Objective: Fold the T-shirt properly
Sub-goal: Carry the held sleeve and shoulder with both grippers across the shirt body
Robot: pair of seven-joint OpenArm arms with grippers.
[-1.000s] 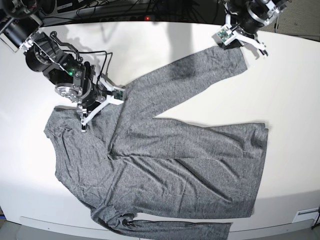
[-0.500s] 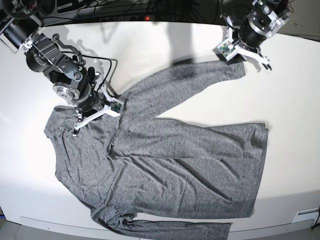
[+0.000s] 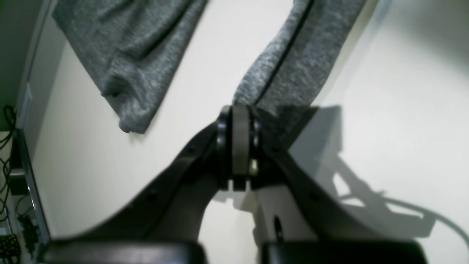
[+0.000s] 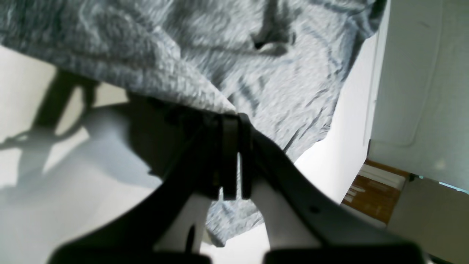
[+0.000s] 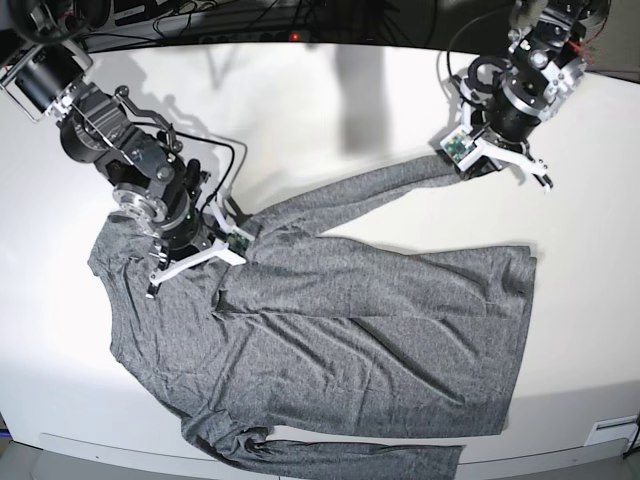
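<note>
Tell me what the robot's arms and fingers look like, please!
The robot has two matching arms, the left arm and the right arm. They look skinny and bumpy, with lots of black and silvery-grey pieces joined together. Thin black cables loop beside them. Up close, the fingers are plain black and get narrow at the tips.

Bright scene, soft blurred shadows

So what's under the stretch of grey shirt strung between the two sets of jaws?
Beneath the right end of the grey shirt, the right wrist view shows more of the same shirt. Near the left jaws, white tabletop shows beside it; what the cloth itself covers can't be seen.
</note>
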